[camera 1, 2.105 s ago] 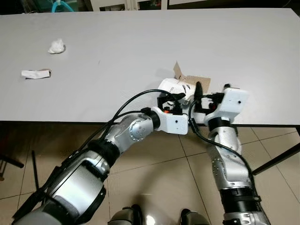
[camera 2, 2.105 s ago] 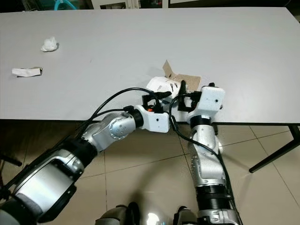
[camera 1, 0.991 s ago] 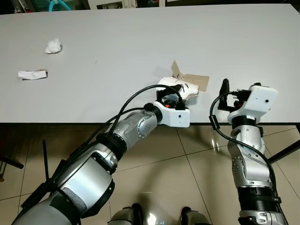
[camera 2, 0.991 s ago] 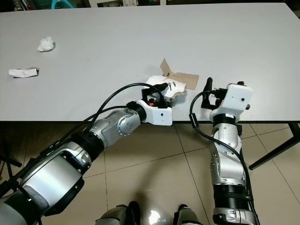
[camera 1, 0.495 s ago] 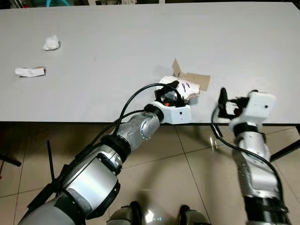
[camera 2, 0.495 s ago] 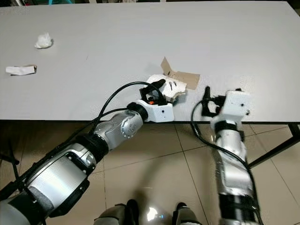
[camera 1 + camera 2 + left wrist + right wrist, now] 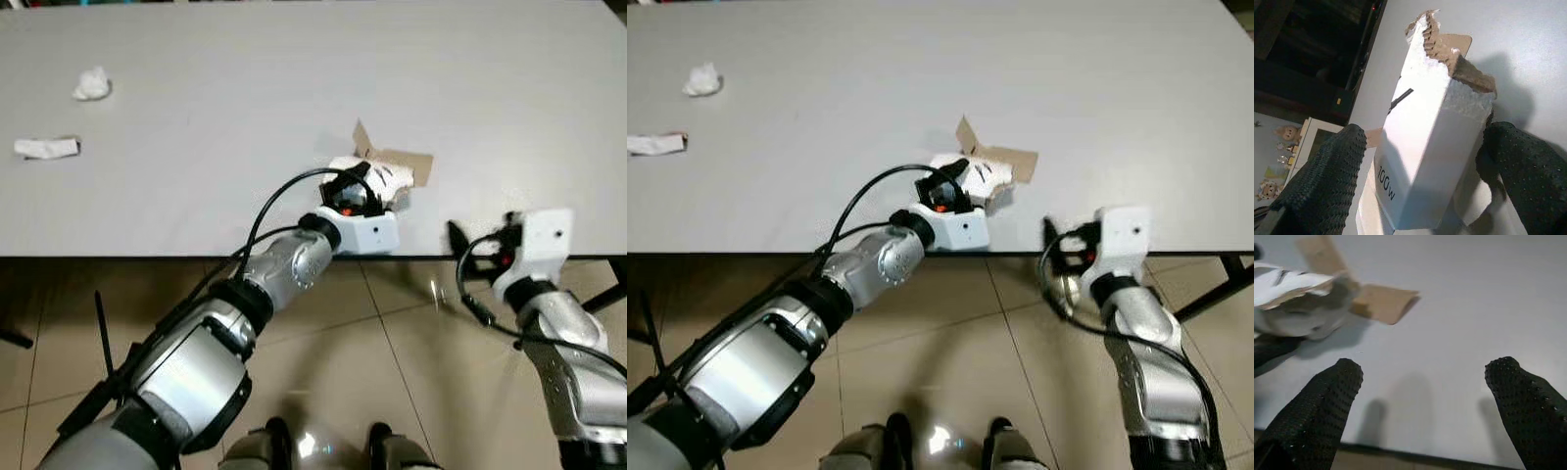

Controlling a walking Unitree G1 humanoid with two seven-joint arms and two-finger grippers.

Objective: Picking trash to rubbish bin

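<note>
Left gripper is open around the torn white carton, one black finger on each side.

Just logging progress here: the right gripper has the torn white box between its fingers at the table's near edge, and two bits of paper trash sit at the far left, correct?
Not quite: it is the left gripper that has the torn white box between its fingers, as the left wrist view shows. The right gripper is open, off the table's near edge. The crumpled tissue and paper scrap do sit at the far left.
</note>
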